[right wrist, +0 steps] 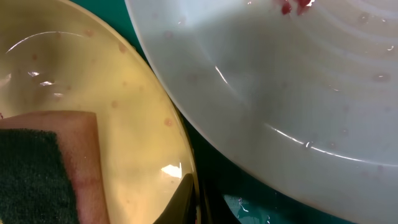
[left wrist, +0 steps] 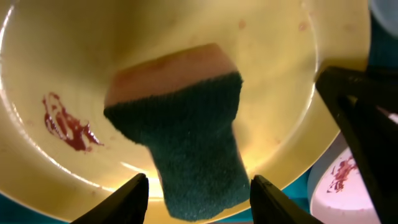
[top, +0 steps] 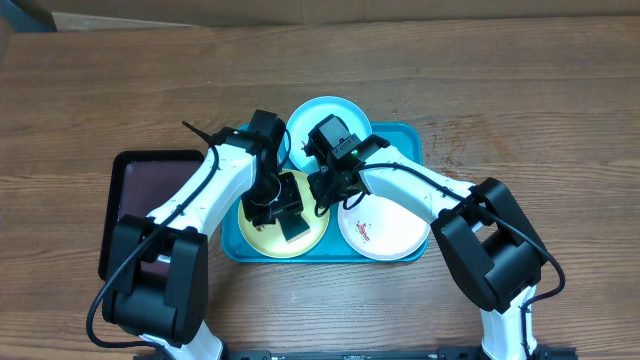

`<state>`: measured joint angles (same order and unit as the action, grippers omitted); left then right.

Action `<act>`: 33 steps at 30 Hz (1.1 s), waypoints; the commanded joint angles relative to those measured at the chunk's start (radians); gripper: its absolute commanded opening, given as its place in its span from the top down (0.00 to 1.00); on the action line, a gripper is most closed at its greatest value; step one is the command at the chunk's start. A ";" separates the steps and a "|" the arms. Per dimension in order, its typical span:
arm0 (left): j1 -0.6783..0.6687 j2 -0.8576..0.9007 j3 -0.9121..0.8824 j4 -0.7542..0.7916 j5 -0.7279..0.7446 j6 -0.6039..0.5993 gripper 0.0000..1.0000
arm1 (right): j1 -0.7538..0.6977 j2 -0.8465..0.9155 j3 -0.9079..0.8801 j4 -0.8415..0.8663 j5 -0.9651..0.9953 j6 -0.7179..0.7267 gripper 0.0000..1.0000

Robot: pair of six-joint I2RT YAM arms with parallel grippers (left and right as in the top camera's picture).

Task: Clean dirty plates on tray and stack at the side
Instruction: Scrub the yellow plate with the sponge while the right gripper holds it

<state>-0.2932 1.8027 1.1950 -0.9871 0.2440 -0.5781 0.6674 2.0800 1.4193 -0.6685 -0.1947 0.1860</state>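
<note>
The teal tray [top: 415, 140] holds three plates: light blue [top: 318, 115] at the back, yellow-green [top: 262, 235] front left, white [top: 390, 232] front right. A green sponge with an orange back [left wrist: 186, 143] lies in the yellow-green plate [left wrist: 74, 56], beside a red smear [left wrist: 65, 124]. My left gripper [left wrist: 200, 193] is open, its fingers either side of the sponge's near end, with gaps. My right gripper [right wrist: 194, 190] is shut on the yellow-green plate's rim [right wrist: 124, 124], next to the white plate [right wrist: 280, 74]. The white plate has red smears [top: 365, 232].
A dark maroon tray [top: 150, 185] lies on the wooden table left of the teal tray. Both arms cross over the teal tray's middle. The right gripper's black body [left wrist: 364, 118] shows at the yellow-green plate's right edge.
</note>
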 commanded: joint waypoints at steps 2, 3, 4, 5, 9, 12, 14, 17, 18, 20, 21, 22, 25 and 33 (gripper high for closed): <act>-0.003 -0.008 -0.023 0.048 0.008 -0.039 0.45 | -0.001 0.024 -0.006 0.002 0.019 0.000 0.96; -0.003 -0.008 -0.028 0.060 0.008 -0.040 0.45 | -0.001 0.024 -0.006 0.002 0.019 0.000 0.96; -0.003 -0.008 -0.033 0.068 0.008 -0.039 0.44 | -0.001 0.024 -0.006 0.002 0.019 0.000 0.96; -0.003 -0.008 -0.040 0.078 0.008 -0.039 0.41 | -0.001 0.024 -0.006 0.002 0.019 0.000 0.96; -0.002 -0.007 -0.057 0.087 0.008 -0.040 0.41 | -0.001 0.024 -0.006 0.002 0.019 0.000 0.96; -0.002 -0.007 -0.063 0.087 0.008 -0.039 0.43 | -0.001 0.024 -0.006 0.003 0.019 0.000 0.96; -0.002 -0.007 -0.063 0.087 0.008 -0.040 0.46 | -0.001 0.024 -0.006 0.004 0.020 0.000 0.96; -0.002 -0.007 -0.063 0.092 0.008 -0.040 0.56 | -0.001 0.024 -0.006 0.003 0.019 0.000 0.96; -0.002 -0.007 -0.063 0.092 0.008 -0.040 0.58 | -0.001 0.024 -0.006 0.002 0.019 0.000 0.96; -0.002 -0.007 -0.063 0.095 0.007 -0.039 0.60 | -0.001 0.024 -0.006 0.002 0.019 0.000 0.96; -0.002 -0.007 -0.063 0.094 0.007 -0.039 0.61 | -0.001 0.024 -0.006 0.002 0.019 0.000 0.96; -0.002 -0.007 -0.063 0.094 0.007 -0.039 0.61 | -0.001 0.024 -0.006 0.002 0.019 0.000 0.96; -0.002 -0.005 -0.064 0.094 0.000 -0.039 0.62 | -0.001 0.024 -0.006 0.003 0.019 0.000 0.96; -0.002 0.008 -0.070 0.095 -0.016 -0.040 0.93 | -0.001 0.024 -0.006 0.002 0.019 0.000 0.96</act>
<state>-0.2932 1.8027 1.1378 -0.8932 0.2428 -0.6189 0.6674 2.0800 1.4193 -0.6685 -0.1947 0.1864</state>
